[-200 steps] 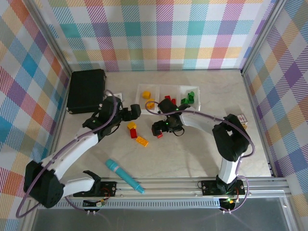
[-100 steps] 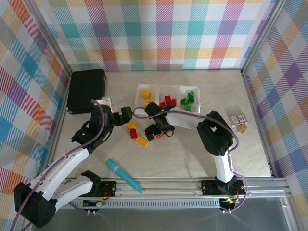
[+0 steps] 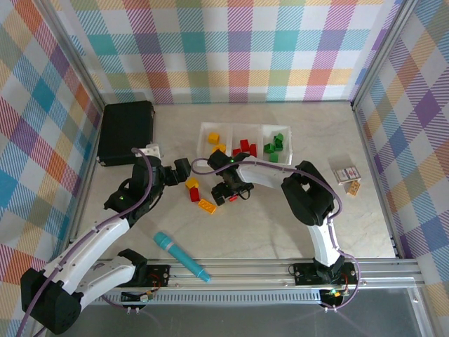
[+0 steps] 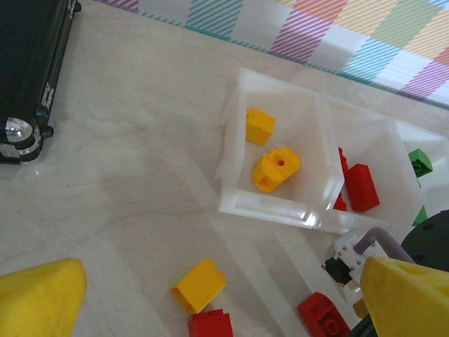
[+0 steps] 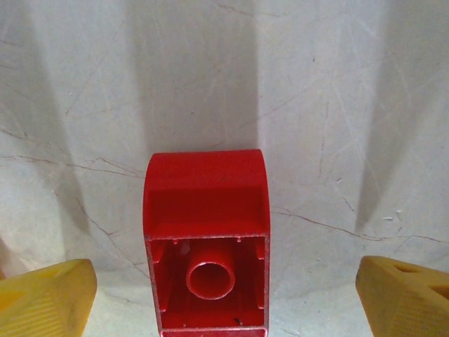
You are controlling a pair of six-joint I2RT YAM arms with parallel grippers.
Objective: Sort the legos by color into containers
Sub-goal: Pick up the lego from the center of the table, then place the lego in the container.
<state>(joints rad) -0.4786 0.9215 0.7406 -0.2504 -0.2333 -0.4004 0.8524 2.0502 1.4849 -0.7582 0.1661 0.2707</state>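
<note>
While right hand straddles small red plastic brick, wide open: pick step. Next: close, lift, drop into middle red cell of clear plastic tray. Left hand open, empty.

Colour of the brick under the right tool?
The brick is red, clearest in the right wrist view.

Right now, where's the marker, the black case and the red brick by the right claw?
Marker (image 3: 181, 256): top view, barrel middle.
Case (image 3: 126, 132): top view, lid middle.
Red brick (image 5: 207, 203): right wrist view, smooth face.
</note>
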